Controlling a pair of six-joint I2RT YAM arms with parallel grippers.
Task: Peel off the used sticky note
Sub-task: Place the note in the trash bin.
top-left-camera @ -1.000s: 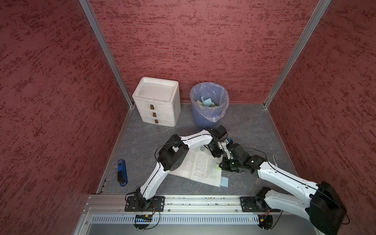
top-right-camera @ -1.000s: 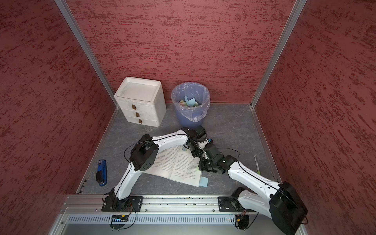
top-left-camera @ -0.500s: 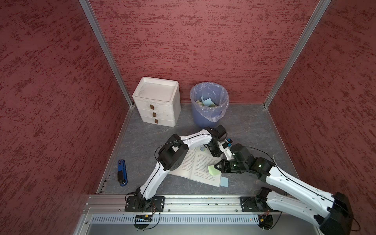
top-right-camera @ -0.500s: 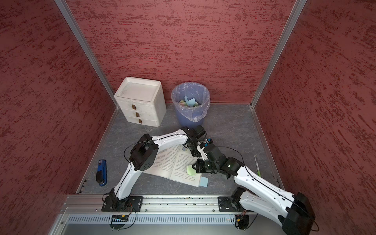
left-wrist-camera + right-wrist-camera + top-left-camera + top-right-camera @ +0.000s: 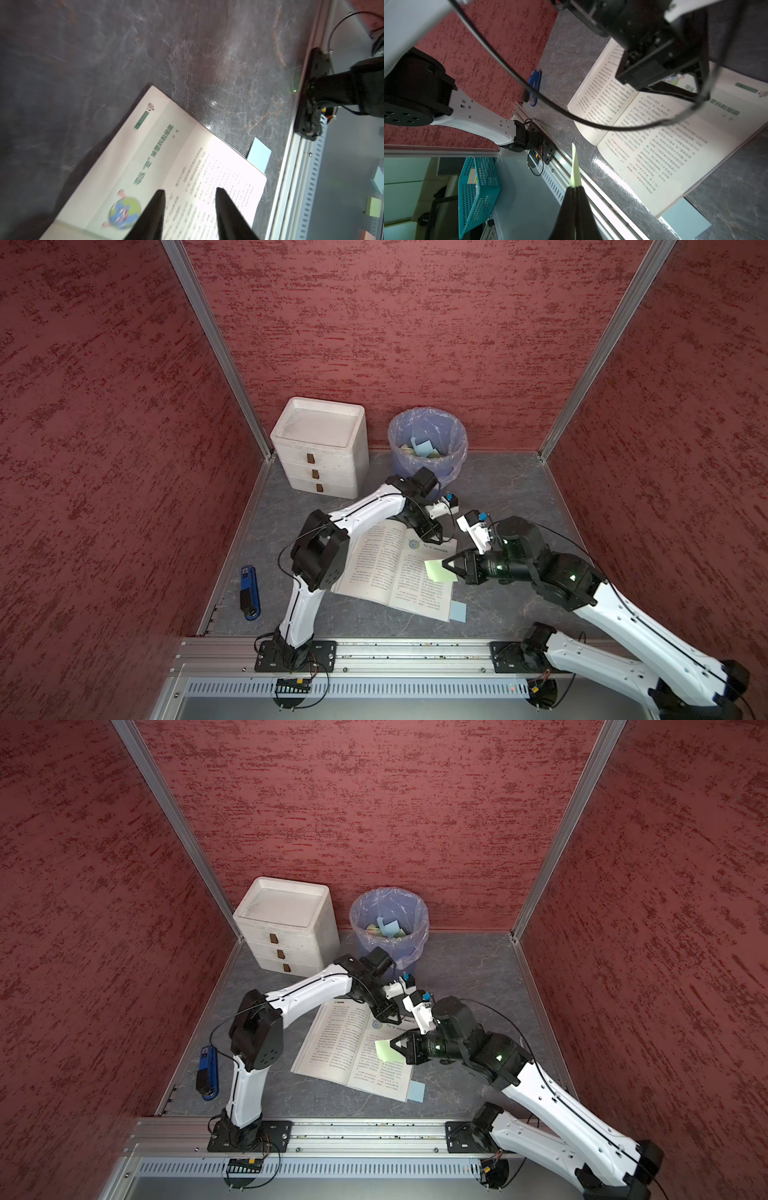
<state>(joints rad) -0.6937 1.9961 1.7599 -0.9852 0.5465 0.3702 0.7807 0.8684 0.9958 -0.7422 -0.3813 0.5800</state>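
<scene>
An open book lies flat on the grey floor. My right gripper is shut on a light green sticky note, held edge-on well above the right-hand page. My left gripper stands open over the far part of that page, beside the globe picture, with nothing between its fingers. A light blue sticky note pokes out at the book's near right corner.
A lined waste bin with discarded notes and a white three-drawer unit stand at the back wall. A blue stapler-like tool lies at the left edge. The metal rail runs along the front.
My right gripper has drawn back from the page with the green note, which now hangs free of it. My left gripper's jaws have opened; it stays over the page.
</scene>
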